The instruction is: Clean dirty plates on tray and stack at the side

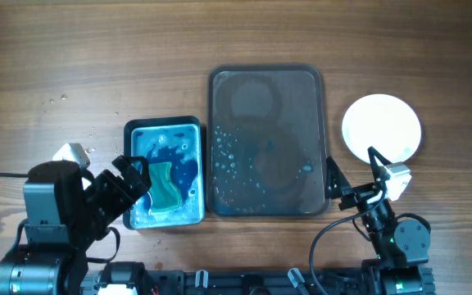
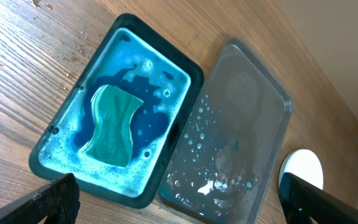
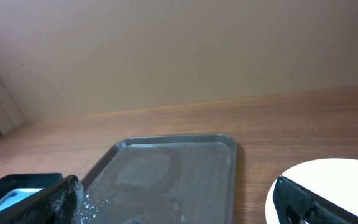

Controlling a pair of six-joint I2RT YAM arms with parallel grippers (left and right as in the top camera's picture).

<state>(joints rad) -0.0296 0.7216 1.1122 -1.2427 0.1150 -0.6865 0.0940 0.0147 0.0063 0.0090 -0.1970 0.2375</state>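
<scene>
A black-rimmed rectangular basin (image 1: 162, 122) is filled with foamy blue water, and a green wavy-edged sponge (image 1: 164, 186) is laid in it. Just beside it, water droplets and faint blue traces are held in the large dark grey rectangular tray (image 1: 266, 74). The round white plates (image 1: 382, 127) are set on the wooden table (image 1: 72, 65) right of the tray; their number cannot be told. The left gripper (image 2: 178, 186) and the right gripper (image 3: 176, 193) are both spread wide, with nothing grasped.
</scene>
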